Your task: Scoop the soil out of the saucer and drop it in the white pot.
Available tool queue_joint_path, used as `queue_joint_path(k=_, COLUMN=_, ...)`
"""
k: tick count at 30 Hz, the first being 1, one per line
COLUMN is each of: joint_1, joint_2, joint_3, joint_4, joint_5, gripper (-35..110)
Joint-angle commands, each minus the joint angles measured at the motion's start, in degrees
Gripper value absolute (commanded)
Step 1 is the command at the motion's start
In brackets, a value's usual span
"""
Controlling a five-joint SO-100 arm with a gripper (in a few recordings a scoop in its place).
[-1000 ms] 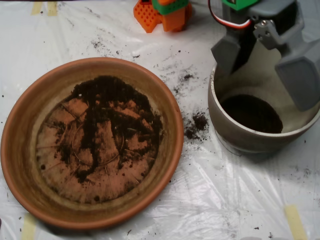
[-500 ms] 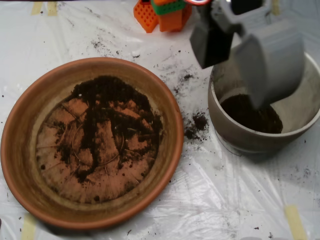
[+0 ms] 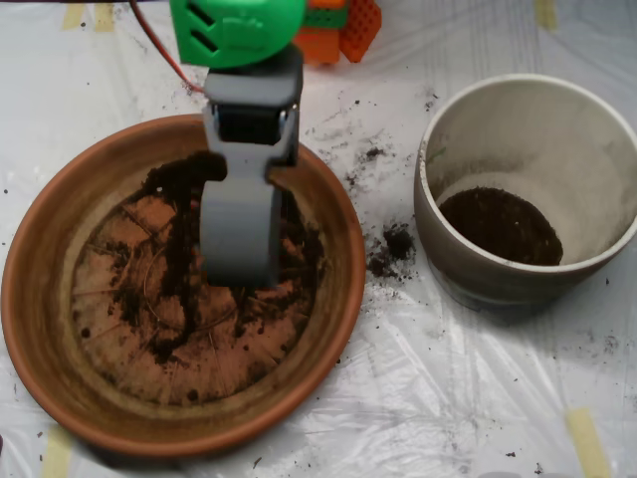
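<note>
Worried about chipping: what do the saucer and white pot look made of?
The saucer: probably unglazed terracotta, matte orange with ridges on its base. The white pot: likely ceramic, off-white with a thick rim and a dusty, dull inner wall.

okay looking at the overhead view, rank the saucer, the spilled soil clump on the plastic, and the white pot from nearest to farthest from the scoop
1. Saucer: directly beneath the scoop.
2. Spilled soil clump: on the plastic to the right, between the saucer and the pot.
3. White pot: farthest right.
</note>
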Motion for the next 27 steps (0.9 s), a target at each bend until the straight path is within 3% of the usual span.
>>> queue_joint_path(k=1, joint_1=3.3, joint_2=6.9, joint_3=7.0, joint_4=-5.4, joint_5=-2.4, gripper=55)
queue_joint_path(k=12, joint_1=8.8, joint_2=6.4, joint_3=18.2, joint_4=-13.1, joint_5=-6.1, gripper=55)
queue_joint_path(k=27, joint_1=12.7, joint_2=-16.8, joint_3=9.3, joint_4=-15.9, joint_5=-7.2, gripper=56)
